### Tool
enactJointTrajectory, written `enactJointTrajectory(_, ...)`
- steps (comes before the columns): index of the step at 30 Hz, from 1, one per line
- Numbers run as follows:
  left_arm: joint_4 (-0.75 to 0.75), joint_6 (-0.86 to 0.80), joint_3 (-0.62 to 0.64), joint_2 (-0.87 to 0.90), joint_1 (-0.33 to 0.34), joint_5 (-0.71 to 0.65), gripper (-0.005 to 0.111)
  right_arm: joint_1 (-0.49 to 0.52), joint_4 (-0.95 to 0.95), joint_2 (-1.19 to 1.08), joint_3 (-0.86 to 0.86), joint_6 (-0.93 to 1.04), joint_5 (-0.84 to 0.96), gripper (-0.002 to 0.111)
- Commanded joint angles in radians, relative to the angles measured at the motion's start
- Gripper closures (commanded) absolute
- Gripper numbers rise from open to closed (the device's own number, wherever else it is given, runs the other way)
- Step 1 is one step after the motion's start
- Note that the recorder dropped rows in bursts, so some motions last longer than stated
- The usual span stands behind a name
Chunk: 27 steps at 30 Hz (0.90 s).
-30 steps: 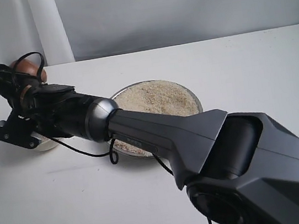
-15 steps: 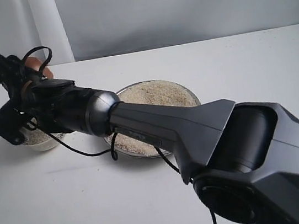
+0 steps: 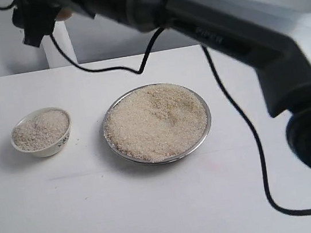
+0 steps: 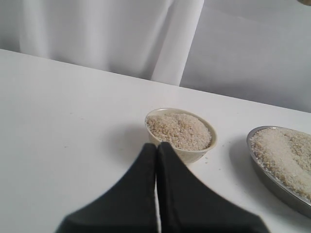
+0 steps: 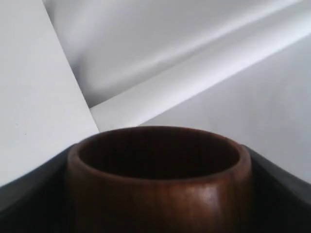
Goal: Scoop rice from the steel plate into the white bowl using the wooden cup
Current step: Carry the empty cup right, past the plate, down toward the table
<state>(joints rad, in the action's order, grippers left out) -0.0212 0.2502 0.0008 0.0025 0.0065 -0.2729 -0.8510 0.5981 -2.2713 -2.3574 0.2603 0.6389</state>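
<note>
White table (image 3: pixel 100 217), pale draped curtain (image 4: pixel 121 34) behind

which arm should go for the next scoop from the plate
Right: the right gripper holds the wooden cup, and the steel plate is full of rice. The left gripper is shut and empty near the white bowl.

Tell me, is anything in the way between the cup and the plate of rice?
Nothing visible. The right gripper holds the cup high above the table, and the plate lies uncovered lower down, the bowl standing apart beside it.
</note>
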Motion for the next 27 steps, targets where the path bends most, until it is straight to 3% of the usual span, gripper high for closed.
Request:
enactJointTrajectory(1,0.003,0.004,-0.001,-0.003,-0.006,0.007,0.107,0.037,-0.14,0.063,-0.007,0.031,0.128,0.108)
enactJointTrajectory(8,0.003,0.004,-0.001,-0.003,-0.006,0.007,0.107,0.049,-0.278,0.107,0.012,0.178,0.345,0.108)
enactJointTrajectory(15,0.003,0.004,-0.001,-0.003,-0.006,0.007,0.107,0.086,-0.394,0.226,0.175,0.213,0.367,0.108)
enactJointTrajectory(20,0.003,0.004,-0.001,-0.003,-0.006,0.007,0.107,0.169,-0.528,0.308,0.304,0.213,0.365,0.108)
enactJointTrajectory(24,0.003,0.004,-0.001,-0.003,-0.006,0.007,0.107,0.277,-0.617,0.41,0.525,0.213,0.301,0.108)
enactJointTrajectory(27,0.003,0.004,-0.001,-0.003,-0.006,0.007,0.107,0.346,-0.643,0.488,0.791,0.216,0.133,0.108)
